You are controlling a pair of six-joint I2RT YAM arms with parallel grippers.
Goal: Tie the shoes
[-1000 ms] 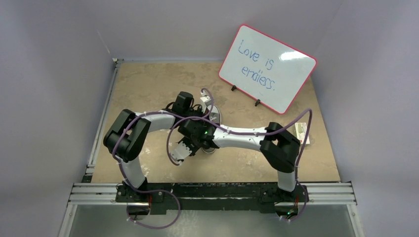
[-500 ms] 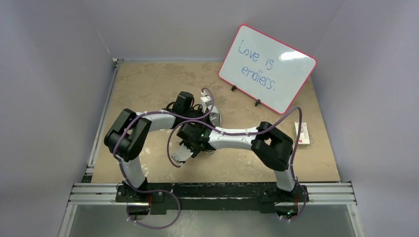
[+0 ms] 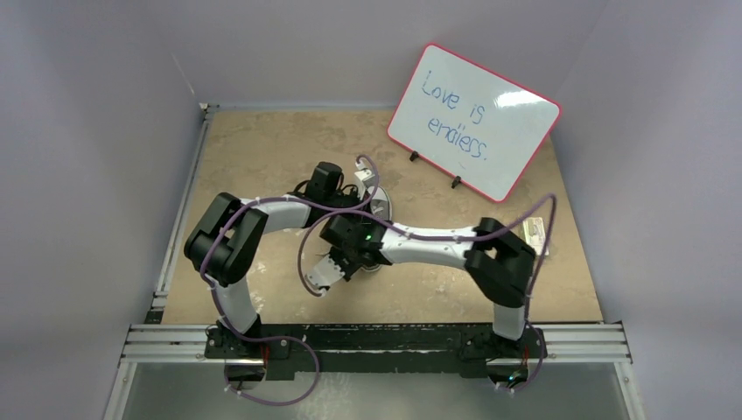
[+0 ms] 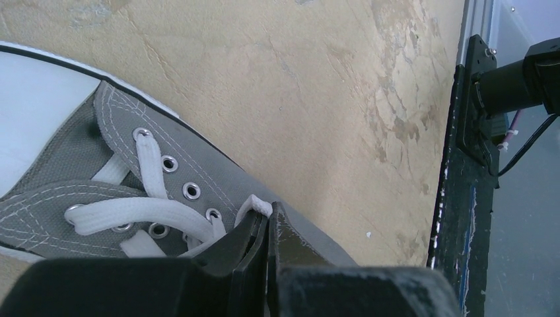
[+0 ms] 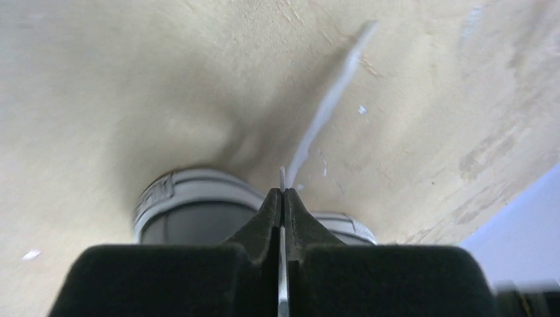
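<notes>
The grey canvas sneaker (image 4: 211, 168) with white laces (image 4: 135, 212) and white toe cap fills the lower left of the left wrist view. In the top view it is mostly hidden under both wrists; a bit of it shows (image 3: 381, 210). My left gripper (image 4: 269, 212) is shut on a white lace loop beside the upper eyelets. My right gripper (image 5: 282, 193) is shut on a white lace strand (image 5: 330, 99) that runs away over the table, above the shoe's heel (image 5: 191, 211). Both grippers meet over the shoe (image 3: 350, 249).
A whiteboard (image 3: 472, 118) with a pink rim stands at the back right. A small white box (image 3: 535, 234) lies at the right edge. The black rail (image 4: 465, 198) of the arm bases runs along the table's near edge.
The right arm's elbow swung left and then back to the right; its wrist has barely moved over the shoe. The left arm has not visibly moved.
</notes>
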